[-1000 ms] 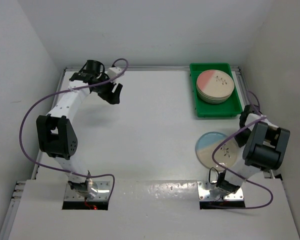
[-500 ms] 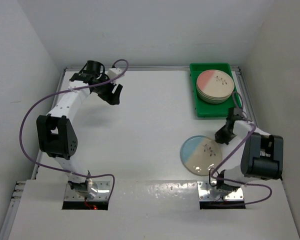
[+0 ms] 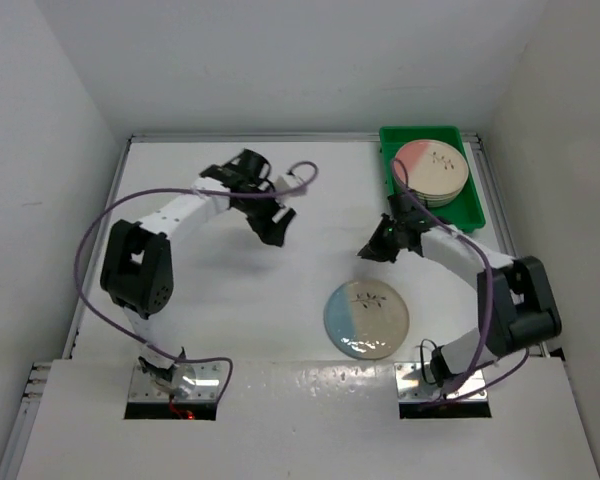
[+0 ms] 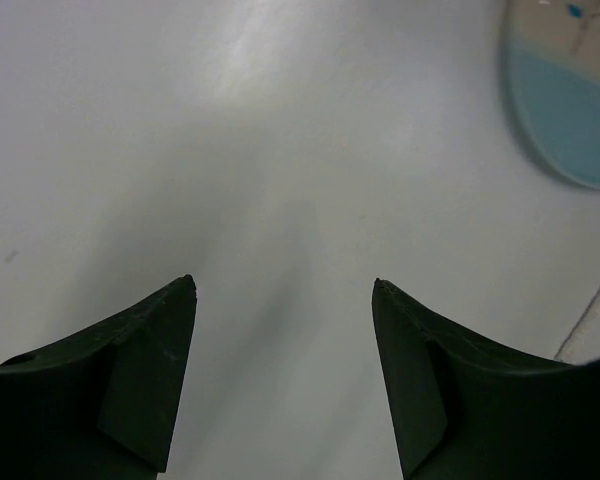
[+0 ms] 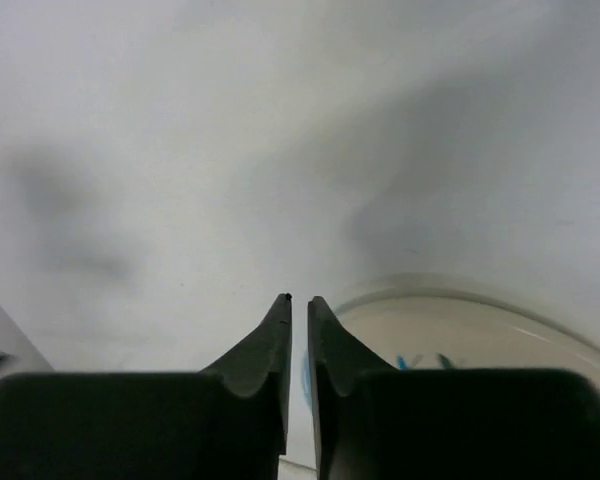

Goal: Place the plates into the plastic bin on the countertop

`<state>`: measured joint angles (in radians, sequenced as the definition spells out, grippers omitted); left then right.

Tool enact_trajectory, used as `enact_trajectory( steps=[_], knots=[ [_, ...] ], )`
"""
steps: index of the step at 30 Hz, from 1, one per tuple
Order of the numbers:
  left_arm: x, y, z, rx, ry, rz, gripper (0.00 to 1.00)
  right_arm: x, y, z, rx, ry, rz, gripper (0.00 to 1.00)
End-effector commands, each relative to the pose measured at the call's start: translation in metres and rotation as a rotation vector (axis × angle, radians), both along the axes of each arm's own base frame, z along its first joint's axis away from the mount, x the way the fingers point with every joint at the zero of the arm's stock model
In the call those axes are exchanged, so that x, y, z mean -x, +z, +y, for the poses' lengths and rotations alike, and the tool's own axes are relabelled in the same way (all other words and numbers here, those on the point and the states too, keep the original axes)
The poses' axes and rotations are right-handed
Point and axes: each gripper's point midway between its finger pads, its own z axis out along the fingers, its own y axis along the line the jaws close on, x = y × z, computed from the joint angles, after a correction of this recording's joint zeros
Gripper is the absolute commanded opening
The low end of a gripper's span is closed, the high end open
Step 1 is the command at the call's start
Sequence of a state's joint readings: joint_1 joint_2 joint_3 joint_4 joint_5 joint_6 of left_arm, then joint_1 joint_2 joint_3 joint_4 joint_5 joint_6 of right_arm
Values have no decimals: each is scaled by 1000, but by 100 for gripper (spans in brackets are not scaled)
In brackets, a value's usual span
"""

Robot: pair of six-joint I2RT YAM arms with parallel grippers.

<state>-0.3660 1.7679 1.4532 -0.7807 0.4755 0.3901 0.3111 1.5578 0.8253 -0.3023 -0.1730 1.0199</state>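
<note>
The white countertop [image 3: 230, 300] was the biggest thing, and it spread out under both arms. The green plastic bin [image 3: 435, 222] sat past the right gripper [image 3: 372, 248], a little off to its right side. A stack of plates [image 3: 432, 172] was already in the bin, with a pink one on top, and it rose above the rim.

One plate with a blue part [image 3: 367, 318] was not yet in the bin. It lay flat on the countertop, near the right gripper, on the side toward the arm bases. In the right wrist view it showed just under the fingers [image 5: 265, 355] and to their right.

The right gripper was pinched almost closed and held nothing. The left gripper [image 3: 272, 232] was spread wide and held nothing too. The loose plate [image 4: 570, 120] lay ahead of it and off to its right, well apart.

Things could go wrong from here. The plate lay flat, so its thin edge would likely be hard to get under. Pinched fingers could only push it, and a push toward the arm bases might slide it to the table's near edge. Smooth china could slip from a weak hold and crack. If it landed hard on the tall stack, plates might chip or slide off. Both arms were near the middle, so they might bump.
</note>
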Motion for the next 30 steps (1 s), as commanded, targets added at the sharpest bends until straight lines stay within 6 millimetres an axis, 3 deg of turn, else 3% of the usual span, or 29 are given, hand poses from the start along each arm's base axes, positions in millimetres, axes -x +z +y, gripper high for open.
enact_trajectory(
  steps=[1,2,3,4,5,6,8,11,12,13,14,16,22,28,30],
  knots=[
    [58,-13,-77,32,-257,55,73,-3,30,-58,154,-71,-67,13],
    [67,-23,-89,23,-293,72,75,0,39,-83,190,-103,-78,16],
    [71,-26,-104,34,-316,64,75,3,41,-99,227,-112,-78,19],
    [88,-31,-123,35,-347,85,75,12,37,-119,300,-124,-54,23],
    [93,-39,-130,21,-355,92,76,16,47,-126,319,-131,-86,24],
    [102,-53,-144,-2,-380,100,79,26,41,-138,366,-139,-66,25],
    [103,-67,-154,-44,-343,96,79,36,47,-151,397,-168,-99,30],
    [96,-88,-169,-98,-287,36,79,53,42,-159,422,-192,-114,33],
    [88,-90,-171,-97,-259,5,79,55,53,-159,414,-215,-166,34],
    [88,-96,-173,-112,-247,-2,79,63,46,-161,420,-220,-152,34],
    [90,-107,-168,-137,-231,18,79,64,55,-161,414,-231,-196,34],
    [96,-114,-173,-136,-238,36,72,71,52,-160,406,-248,-196,34],
    [148,-136,-177,-136,-278,195,41,88,52,-168,450,-267,-217,35],
    [179,-160,-167,-249,-281,289,36,99,50,-170,459,-257,-197,35],
    [181,-173,-163,-294,-270,296,23,102,48,-171,466,-256,-191,35]
  ],
)
